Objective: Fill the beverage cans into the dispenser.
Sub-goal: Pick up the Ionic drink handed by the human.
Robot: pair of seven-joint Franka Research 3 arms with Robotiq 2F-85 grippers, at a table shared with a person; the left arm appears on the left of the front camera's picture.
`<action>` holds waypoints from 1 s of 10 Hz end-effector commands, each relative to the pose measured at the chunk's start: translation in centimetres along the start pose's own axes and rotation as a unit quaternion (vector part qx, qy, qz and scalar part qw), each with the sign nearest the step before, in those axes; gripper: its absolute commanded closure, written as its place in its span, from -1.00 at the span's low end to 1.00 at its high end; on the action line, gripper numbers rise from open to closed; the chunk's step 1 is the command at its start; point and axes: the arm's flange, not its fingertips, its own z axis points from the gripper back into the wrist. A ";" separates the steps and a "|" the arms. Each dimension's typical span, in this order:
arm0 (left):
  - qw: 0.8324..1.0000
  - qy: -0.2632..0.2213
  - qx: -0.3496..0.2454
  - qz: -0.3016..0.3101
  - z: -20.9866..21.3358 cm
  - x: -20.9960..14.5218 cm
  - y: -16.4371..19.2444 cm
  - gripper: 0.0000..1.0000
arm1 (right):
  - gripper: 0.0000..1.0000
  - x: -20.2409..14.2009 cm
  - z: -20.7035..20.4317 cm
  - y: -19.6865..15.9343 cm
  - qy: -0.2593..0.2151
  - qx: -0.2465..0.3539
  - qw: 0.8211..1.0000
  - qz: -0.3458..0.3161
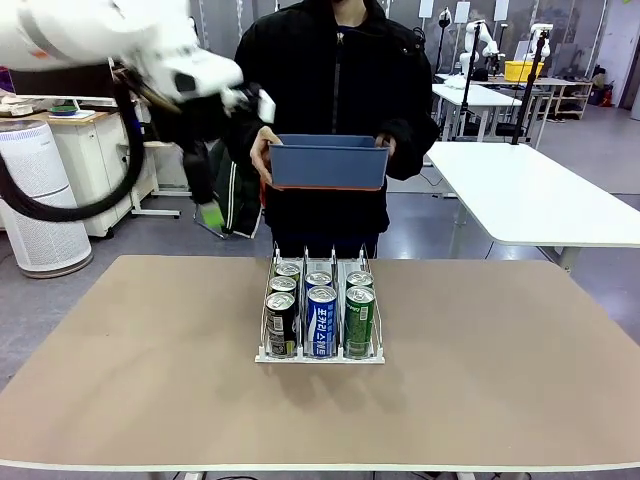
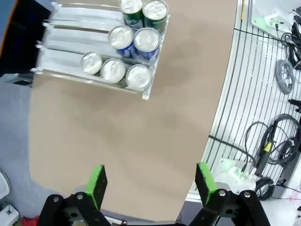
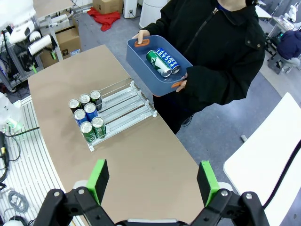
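Clear-walled dispenser [image 1: 320, 358] stands mid-desk [image 1: 130, 350] in the front view, with seven beverage cans [image 1: 321, 320] upright at its near end: three in the left lane, two in each of the others. A person at the far edge holds a blue tub [image 1: 328, 165] in the air, its contents hidden from this side. The left gripper [image 1: 212, 212] hangs raised to the tub's left, blurred. Left wrist view: its jaws are spread wide and empty, looking down on the can tops and the bare rear lanes. Right wrist view: the right gripper [image 3: 153, 181] is likewise spread and empty, high up. This view looks into the tub: two loose cans [image 3: 162, 61] on their sides, one green, one blue. Risks, as judged: a lying can rolls away from the pinch; the hand-held tub shifts under contact; the person's hands [image 3: 181, 85] on the handles sit near the reach path; a tilted drop jams against a divider.
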 end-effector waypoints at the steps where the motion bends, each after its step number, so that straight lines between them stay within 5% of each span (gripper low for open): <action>1: 0.999 -0.018 0.030 -0.009 4.7 -3.0 0.3 -1.00 | -1.00 0.0 0.0 0.1 0.000 0.000 1.000 0.001; 5: 0.971 -0.124 0.175 0.104 13.6 -8.3 -1.9 -1.00 | -1.00 0.0 0.0 0.1 0.000 0.000 1.000 0.001; 10: 0.931 -0.197 0.272 0.146 19.5 -10.3 -4.1 -1.00 | -1.00 0.0 0.0 0.1 0.000 0.000 1.000 0.001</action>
